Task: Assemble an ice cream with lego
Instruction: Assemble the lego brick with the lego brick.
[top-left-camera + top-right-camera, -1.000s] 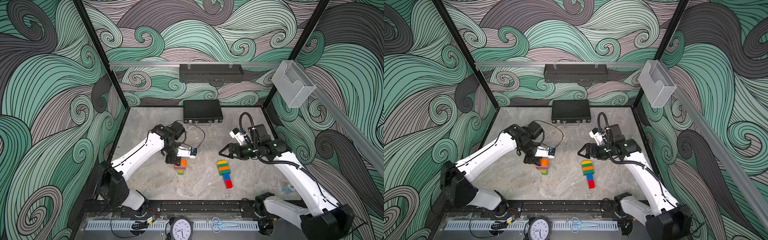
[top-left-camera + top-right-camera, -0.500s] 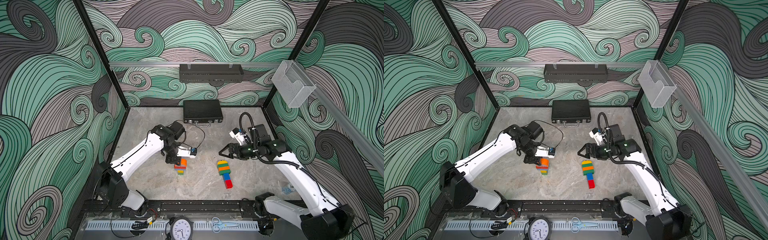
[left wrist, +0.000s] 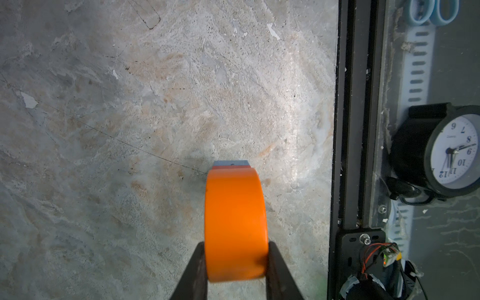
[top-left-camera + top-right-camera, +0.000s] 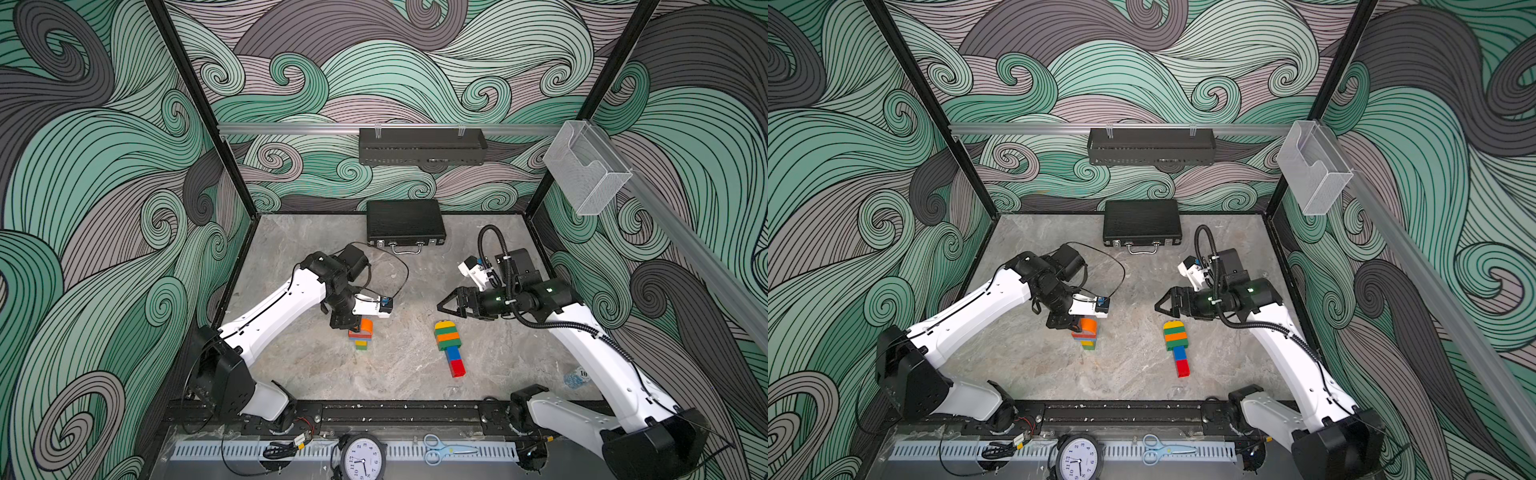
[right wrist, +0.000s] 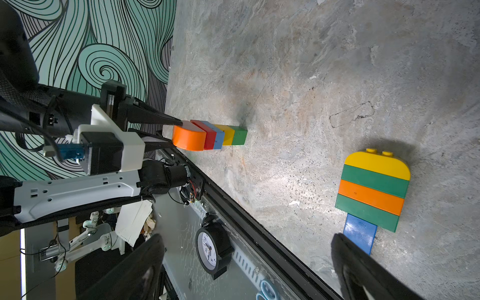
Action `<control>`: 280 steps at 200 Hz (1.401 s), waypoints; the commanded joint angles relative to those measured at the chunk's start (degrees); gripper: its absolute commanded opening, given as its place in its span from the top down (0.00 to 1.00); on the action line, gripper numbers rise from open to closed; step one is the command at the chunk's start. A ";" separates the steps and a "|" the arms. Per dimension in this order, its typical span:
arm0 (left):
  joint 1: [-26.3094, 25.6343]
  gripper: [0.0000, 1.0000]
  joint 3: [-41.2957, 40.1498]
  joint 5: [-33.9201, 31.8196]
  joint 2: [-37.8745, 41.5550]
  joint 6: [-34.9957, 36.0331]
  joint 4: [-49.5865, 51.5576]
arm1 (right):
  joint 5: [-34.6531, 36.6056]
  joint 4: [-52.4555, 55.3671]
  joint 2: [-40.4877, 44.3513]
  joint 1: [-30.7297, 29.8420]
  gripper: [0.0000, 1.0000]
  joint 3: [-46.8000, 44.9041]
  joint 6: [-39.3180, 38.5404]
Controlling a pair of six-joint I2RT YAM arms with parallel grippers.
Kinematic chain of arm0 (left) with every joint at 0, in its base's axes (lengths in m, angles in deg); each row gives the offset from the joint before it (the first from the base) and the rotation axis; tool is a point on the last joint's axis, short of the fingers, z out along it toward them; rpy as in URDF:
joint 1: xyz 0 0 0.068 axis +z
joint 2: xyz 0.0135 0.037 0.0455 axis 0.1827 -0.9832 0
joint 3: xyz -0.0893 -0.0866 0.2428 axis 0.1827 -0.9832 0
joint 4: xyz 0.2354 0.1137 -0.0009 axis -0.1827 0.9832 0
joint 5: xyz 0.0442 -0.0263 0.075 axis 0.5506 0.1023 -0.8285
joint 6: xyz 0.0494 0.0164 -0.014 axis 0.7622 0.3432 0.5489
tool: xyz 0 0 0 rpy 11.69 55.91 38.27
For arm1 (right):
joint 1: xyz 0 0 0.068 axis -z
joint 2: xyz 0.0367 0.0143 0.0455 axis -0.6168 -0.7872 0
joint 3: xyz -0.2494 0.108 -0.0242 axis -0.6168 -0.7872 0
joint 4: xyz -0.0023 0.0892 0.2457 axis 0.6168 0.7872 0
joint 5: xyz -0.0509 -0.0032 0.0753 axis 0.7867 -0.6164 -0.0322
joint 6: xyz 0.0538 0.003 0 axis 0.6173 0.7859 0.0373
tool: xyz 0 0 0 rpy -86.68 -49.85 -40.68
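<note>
left hand (image 3: 236, 250) — clamped on orange half-round lego piece (image 3: 235, 207) capping upright red-blue-yellow-green brick stack (image 4: 361, 340), desk (image 4: 395, 374) centre-left | right hand (image 4: 444, 306) — spread wide, empty, by far end of flat-lying yellow-topped striped lego ice cream (image 4: 449, 338), centre-right

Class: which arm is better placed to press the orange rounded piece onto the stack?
Likely left: the left tool grips the orange piece atop the stack; the right tool hangs open, apart.

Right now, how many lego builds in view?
2. An upright stack, its orange half-round top clamped by the left gripper; a flat-lying ice cream near the open right gripper. None appears hidden.
</note>
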 commanded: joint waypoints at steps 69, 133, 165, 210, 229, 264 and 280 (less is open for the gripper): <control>0.38 1.00 0.34 -0.05 3.21 0.87 0.40 | 0.01 0.72 -0.50 -0.51 0.01 0.88 -0.31; 0.64 1.00 -1.02 0.05 3.95 1.05 -0.16 | 0.15 0.69 -0.98 -0.77 0.01 1.59 -0.47; 0.90 1.00 -2.39 -0.18 4.36 0.97 -1.33 | 0.23 0.77 -1.16 -0.86 0.01 1.69 -0.49; 1.00 1.00 -2.33 0.22 4.36 1.12 -2.19 | 0.25 0.72 -1.32 -0.97 0.01 1.66 -0.49; 0.99 1.00 -1.99 0.22 4.31 1.30 -2.09 | 0.33 0.88 -1.24 -0.96 0.01 1.65 -0.58; 0.99 1.00 -1.41 0.57 4.16 1.00 -1.83 | 0.35 0.98 -1.17 -1.03 0.01 1.49 -0.63; 0.99 1.00 -1.33 0.99 4.29 0.60 -1.79 | 0.35 0.95 -1.24 -1.03 0.01 1.47 -0.49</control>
